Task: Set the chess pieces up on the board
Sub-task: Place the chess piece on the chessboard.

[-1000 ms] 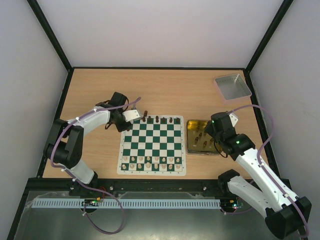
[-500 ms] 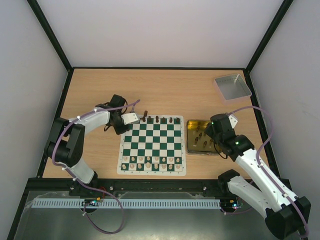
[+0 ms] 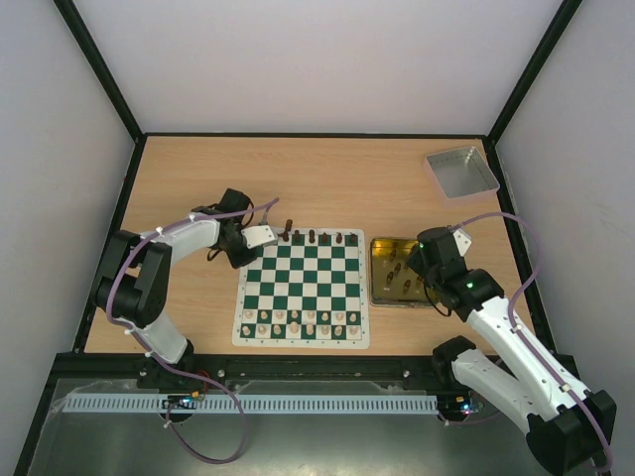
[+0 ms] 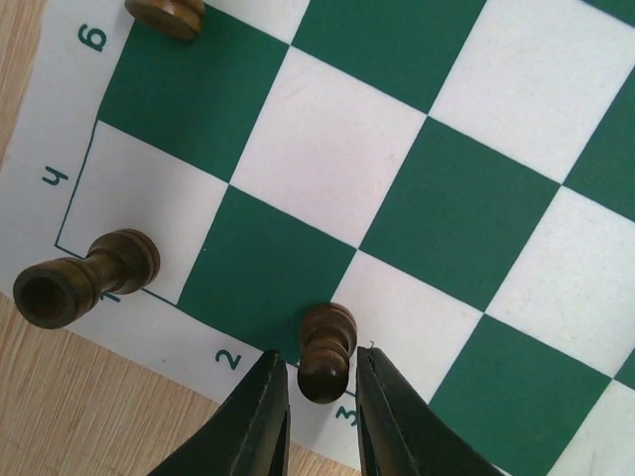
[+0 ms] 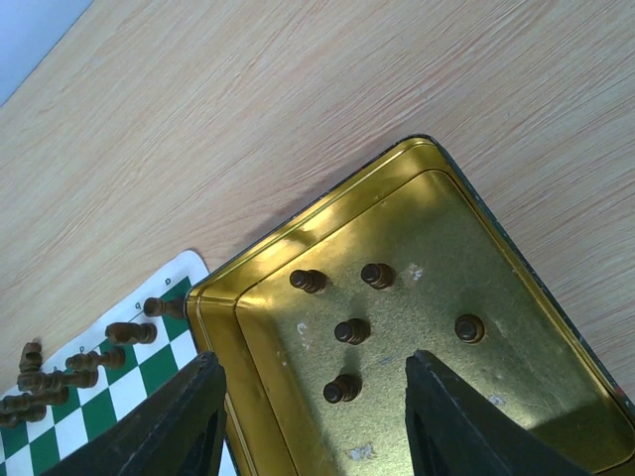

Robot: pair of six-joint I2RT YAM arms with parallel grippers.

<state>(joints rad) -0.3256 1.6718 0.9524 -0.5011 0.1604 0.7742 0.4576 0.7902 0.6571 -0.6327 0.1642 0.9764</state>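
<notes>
Wrist camera on the left gives me what overhead can't: left gripper (image 4: pixel 319 359) jaws open around a dark pawn (image 4: pixel 326 337) at the board's (image 4: pixel 327 149) numbered edge. Right gripper (image 5: pixel 316 369) jaws wide apart over the gold tin (image 5: pixel 327 210), five dark pieces (image 5: pixel 351 330) inside, mere specks from above. Another piece (image 4: pixel 165 12) is cut off at the frame's top.

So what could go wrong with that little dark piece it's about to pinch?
The left hand is about to grip the dark piece near its top, so it could slip and tip. The castle piece stands close by at the board's corner and might get bumped. The open right hand hangs over a tin with five pieces; grabbing one could knock another.
</notes>
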